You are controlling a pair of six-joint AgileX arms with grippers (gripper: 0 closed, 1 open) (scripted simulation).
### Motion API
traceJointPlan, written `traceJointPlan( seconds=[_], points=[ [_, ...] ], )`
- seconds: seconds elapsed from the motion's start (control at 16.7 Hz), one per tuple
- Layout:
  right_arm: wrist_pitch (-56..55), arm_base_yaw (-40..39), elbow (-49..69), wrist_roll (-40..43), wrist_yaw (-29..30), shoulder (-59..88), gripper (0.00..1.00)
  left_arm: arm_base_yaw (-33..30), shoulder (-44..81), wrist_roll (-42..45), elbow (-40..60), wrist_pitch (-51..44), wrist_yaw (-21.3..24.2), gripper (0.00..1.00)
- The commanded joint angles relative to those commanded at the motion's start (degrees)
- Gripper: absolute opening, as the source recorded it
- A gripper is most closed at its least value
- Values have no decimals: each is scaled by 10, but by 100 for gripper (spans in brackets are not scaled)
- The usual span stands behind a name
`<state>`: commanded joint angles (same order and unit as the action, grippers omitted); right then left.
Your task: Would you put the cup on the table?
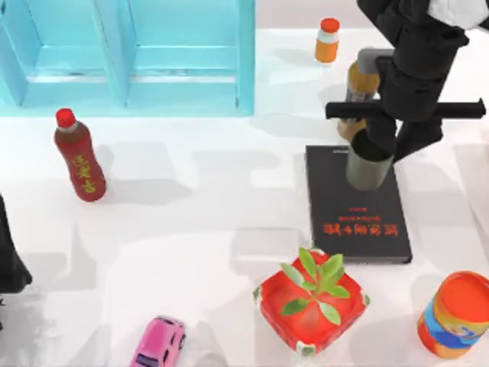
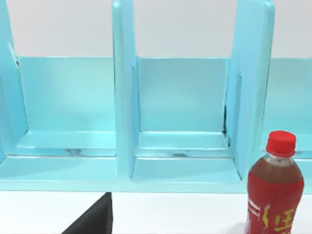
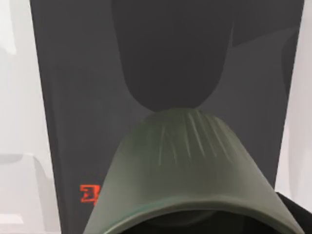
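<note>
- Presently, the counter (image 1: 214,206) carries a black book (image 1: 355,206) right of centre.
- Right gripper (image 1: 380,145) hangs over the book's far end, jaws clamped on the cup (image 1: 368,162), which is held above the cover.
- Cup: judged rigid, light, matte; hold at the thick rim.
- Left arm (image 1: 9,252): parked at the left edge; jaw state cannot be told.

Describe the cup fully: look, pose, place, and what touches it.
The cup is a small, handleless cylinder, matte olive-grey, with a thick rim and a dark hollow inside. In the top view it sits over the upper end of the black book, mouth up and leaning slightly. The right gripper is at its rim, apparently holding it. Whether its base rests on the book cannot be told. In the right wrist view its flaring side looms close, with the book's cover behind.
</note>
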<state>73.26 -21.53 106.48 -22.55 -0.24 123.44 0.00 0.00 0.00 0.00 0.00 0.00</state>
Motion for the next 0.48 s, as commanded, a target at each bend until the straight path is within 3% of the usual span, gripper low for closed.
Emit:
traceJointPlan(
  seconds=[0.48],
  points=[
    [110,-166,179,-167,6,63,0,0,0,0,0,0,0,100]
  ],
)
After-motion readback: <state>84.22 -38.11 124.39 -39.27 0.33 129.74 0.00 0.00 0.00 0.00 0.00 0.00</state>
